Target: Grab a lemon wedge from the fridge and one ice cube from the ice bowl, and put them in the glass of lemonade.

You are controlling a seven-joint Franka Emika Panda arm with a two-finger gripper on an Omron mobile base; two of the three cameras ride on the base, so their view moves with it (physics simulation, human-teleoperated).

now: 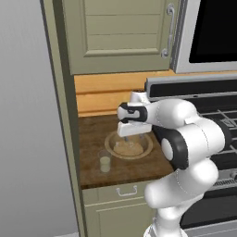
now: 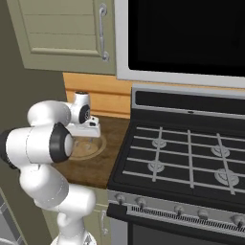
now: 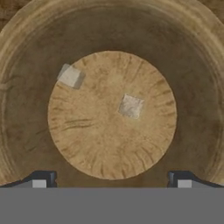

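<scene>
Ice step in hand. Gripper hovered over bowl, fingers spread, empty. Two cubes inside; centre cube needed straight descent, pinch. Glass near-left of bowl.

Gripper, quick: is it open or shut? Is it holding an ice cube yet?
Gripper: open, holding nothing, fingertips wide apart above the ice bowl; two ice cubes lie loose inside.

The arm is folded at mid-frame in the left base view, wrist bent downward. The pincer is pointed straight down, its fingertips apparently spread wide.
</scene>
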